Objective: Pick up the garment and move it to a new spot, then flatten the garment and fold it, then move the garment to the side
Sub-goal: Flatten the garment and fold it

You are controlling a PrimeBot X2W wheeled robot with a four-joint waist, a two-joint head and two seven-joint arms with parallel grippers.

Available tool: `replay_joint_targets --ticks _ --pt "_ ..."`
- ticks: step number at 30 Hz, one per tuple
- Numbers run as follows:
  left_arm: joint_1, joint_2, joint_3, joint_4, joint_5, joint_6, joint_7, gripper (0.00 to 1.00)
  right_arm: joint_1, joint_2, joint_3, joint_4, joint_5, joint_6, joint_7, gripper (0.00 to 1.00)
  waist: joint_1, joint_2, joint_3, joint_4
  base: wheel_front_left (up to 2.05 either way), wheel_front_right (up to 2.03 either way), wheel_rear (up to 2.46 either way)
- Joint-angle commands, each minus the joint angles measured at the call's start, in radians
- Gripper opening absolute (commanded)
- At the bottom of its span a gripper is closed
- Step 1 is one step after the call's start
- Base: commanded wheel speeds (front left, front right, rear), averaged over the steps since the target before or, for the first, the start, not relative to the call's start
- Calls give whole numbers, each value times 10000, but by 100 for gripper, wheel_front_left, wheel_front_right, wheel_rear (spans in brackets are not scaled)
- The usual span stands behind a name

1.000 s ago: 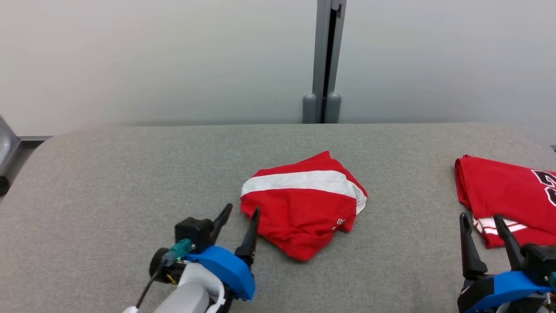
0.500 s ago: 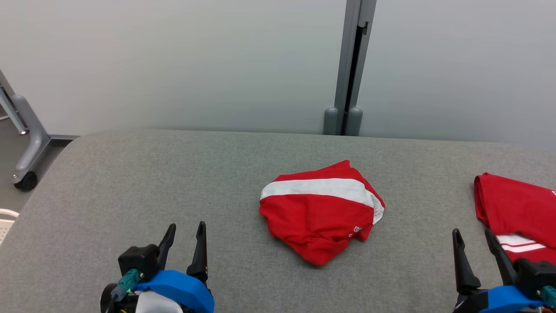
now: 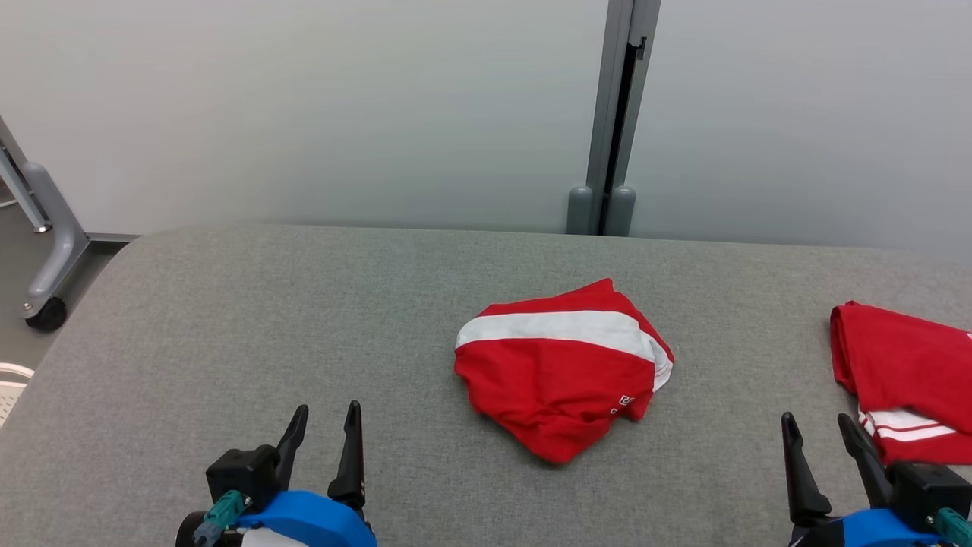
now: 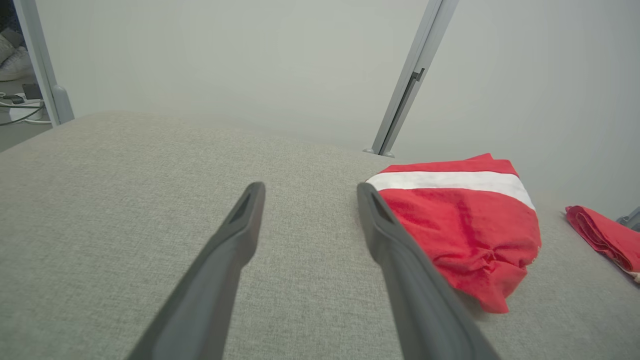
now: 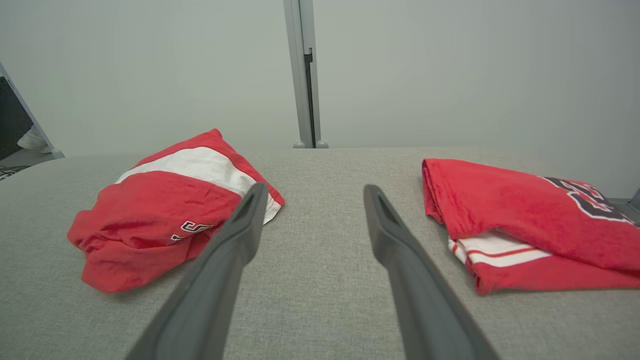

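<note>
The red-and-white garment point(image 3: 558, 380) lies crumpled mid-tabletop point(image 3: 228, 319), with a red jersey point(image 3: 904, 365) well apart at its 3 o'clock. The left gripper point(image 3: 328, 410) at 7 o'clock and the right gripper point(image 3: 815, 418) at 5 o'clock have open, empty jaws. Flattening, folding and the move aside seem left.

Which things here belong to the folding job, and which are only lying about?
For the job:
- red garment with a white band, mid-table
- left tool and right tool, both open and empty
- grey padded table

Lying about:
- folded red jersey with black lettering at the table's right end, probably not part of this job
- castor leg
- grey wall post
</note>
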Motion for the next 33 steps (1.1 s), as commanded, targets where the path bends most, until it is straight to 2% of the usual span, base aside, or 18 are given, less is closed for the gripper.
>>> replay_joint_targets --ticks 1,9,16,24,33 --pt "58 59 -26 -57 57 45 5 100 -47 -38 -20 27 -43 1 -22 100 0 0 6 -9 0 0 0" --pt "32 136 -53 -237 8 128 79 100 -201 -38 -152 95 -163 1 34 100 0 0 138 55 0 0 0" --pt "-217 162 -78 -445 95 149 140 100 -1248 -35 -585 669 -747 1 632 100 0 0 564 382 0 0 0" --pt "-647 63 -83 -597 187 63 104 100 -3324 -36 -868 2698 -1799 1 1602 100 0 0 1568 1138 0 0 0" --pt "-1077 -193 57 -412 255 -111 -9 100 -5372 -36 -1305 5696 -2772 1 1875 100 0 0 2435 1858 0 0 0"
